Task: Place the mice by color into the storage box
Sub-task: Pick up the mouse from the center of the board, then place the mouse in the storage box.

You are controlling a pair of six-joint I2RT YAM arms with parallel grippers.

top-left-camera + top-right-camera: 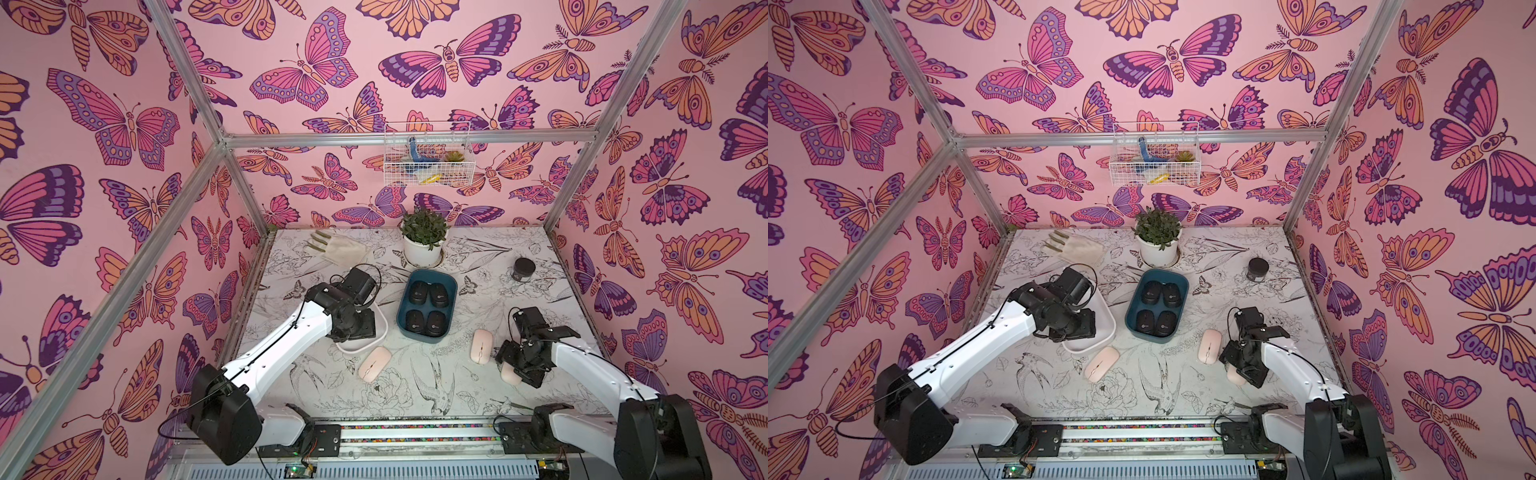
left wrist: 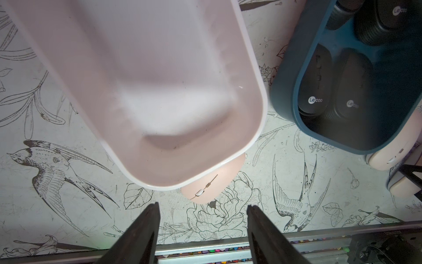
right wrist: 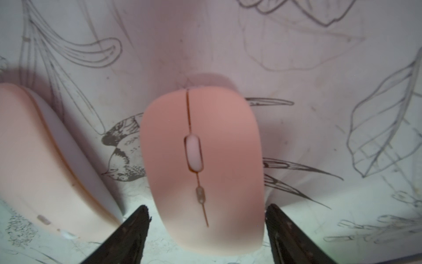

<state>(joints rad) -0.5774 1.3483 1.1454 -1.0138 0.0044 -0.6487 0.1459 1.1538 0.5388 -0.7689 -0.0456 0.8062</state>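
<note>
The right pincer [image 3: 206, 212] stands apart, straddling a pink mouse [image 3: 219, 137] on the surface [image 3: 319, 114]; left pincer [image 2: 203, 214] apart, empty. Risk: neighbouring mouse [image 3: 34, 160] just beside one jaw may be nudged on closing.

Pretty clearly a robot lab test cell, not anyone's home: aluminium frame [image 1: 311, 139] holding butterfly-print wall panels [image 1: 104, 124], a tabletop [image 1: 415, 386] printed with birds and flowers, 2 white robot arms [image 1: 282, 345] bolted to a rail [image 1: 415, 433] along the front edge. Potted plant [image 1: 424, 237] on the table, wire basket [image 1: 428, 166] on the back wall.
</note>
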